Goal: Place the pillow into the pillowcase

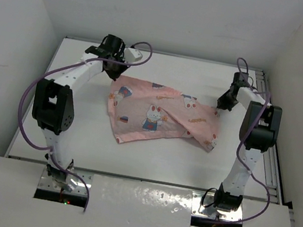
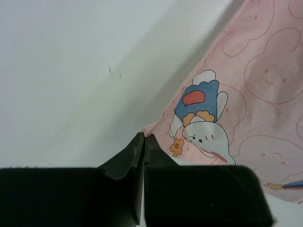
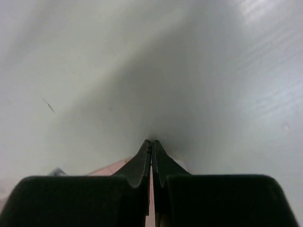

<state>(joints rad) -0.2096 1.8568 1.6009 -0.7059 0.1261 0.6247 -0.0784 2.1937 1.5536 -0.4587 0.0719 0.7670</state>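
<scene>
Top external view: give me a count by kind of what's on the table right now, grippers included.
pillowcase (pink, bunny print): 1
grippers: 2, left gripper and right gripper, each shut on a pillowcase corner
pillow in sight: 0
Total: 3

A fixed camera high behind the arm bases looks down over the whole table (image 1: 142, 165). Wrist cameras sit close behind the left gripper (image 2: 144, 138) and right gripper (image 3: 151, 143), facing the tabletop. All three share the pillowcase (image 1: 157, 114).
</scene>
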